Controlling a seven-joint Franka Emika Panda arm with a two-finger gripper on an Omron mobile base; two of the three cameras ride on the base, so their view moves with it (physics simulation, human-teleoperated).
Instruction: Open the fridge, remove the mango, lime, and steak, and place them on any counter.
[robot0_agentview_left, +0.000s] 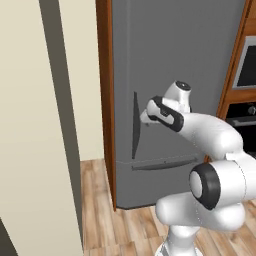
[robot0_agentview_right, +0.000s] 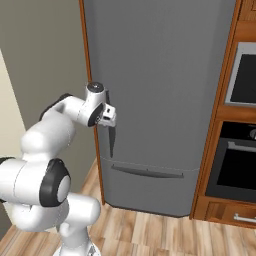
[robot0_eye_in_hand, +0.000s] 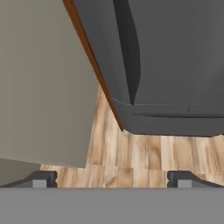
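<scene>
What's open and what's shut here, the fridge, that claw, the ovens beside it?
fridge: door shut, drawer below shut.
vertical door handle: not gripped.
gripper: open, holding nothing, beside the handle.
wall oven: door shut.
microwave: door shut.

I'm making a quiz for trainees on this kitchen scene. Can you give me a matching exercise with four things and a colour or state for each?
Things:
1. fridge
2. claw
3. floor
4. oven

Colour or state:
A. light wood planks
B. black, right of the fridge
C. grey, door shut
D. open, by the dark handle

Pairs: 1-C, 2-D, 3-A, 4-B
</scene>
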